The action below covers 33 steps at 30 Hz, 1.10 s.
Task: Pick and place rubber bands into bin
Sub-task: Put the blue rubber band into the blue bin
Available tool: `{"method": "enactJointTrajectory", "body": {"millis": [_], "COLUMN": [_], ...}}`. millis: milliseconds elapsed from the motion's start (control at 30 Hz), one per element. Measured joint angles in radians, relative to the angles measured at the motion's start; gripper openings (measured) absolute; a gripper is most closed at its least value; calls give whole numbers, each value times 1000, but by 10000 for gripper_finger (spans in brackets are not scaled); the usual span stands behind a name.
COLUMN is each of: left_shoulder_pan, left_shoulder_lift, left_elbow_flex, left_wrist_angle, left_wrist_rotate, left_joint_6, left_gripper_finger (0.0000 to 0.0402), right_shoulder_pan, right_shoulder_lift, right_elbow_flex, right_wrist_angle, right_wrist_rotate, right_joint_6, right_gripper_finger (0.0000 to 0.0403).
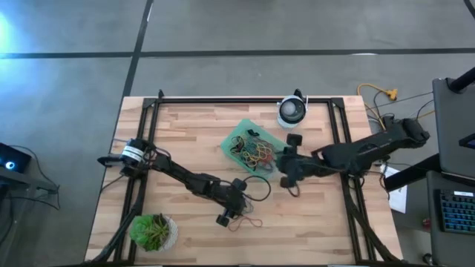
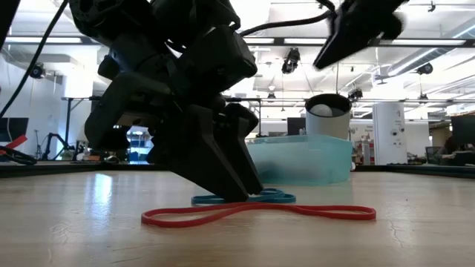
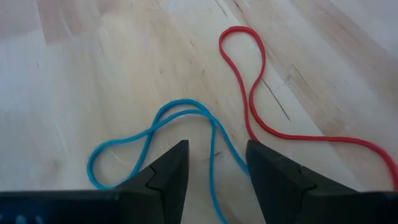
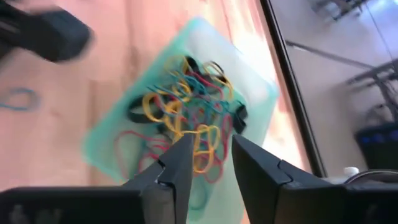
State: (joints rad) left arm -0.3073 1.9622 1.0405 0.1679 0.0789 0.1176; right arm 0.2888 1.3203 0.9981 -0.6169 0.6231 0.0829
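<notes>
Now my left fingers [image 3: 214,171] stand parted and empty on the tabletop [image 3: 93,74], straddling a strand of the blue rubber band [image 3: 155,134] beside the red one [image 3: 255,118]; limp, light and flat, it should pinch best across that one strand.

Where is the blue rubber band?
The blue rubber band lies on the table's front middle, under the open left gripper, beside the red rubber band.
</notes>
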Motion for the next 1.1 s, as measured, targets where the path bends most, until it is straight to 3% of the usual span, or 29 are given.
{"method": "enactJointTrajectory", "body": {"millis": [233,467,833,1100], "left_shoulder_pan": [10,12,12,9], "left_shoulder_lift": [-5,-5,-4,-8], "left_elbow_flex": [1,0,-1,-2], "left_wrist_angle": [-70,-73,-101,-100], "left_wrist_rotate": [73,77,83,72], "left_joint_6": [-139,-154,-79,-25], "left_gripper_finger": [148,141,11,2], "right_shoulder_pan": [188,381,600,668], "right_shoulder_lift": [-101,-89,22,70], "right_elbow_flex": [-1,-2,-5,12], "right_wrist_angle": [-23,-20,-21,-21], "right_wrist_rotate": [1,68,297,372], "right_joint_6": [116,170,265,249], "right_gripper_finger": [89,79,79,72]}}
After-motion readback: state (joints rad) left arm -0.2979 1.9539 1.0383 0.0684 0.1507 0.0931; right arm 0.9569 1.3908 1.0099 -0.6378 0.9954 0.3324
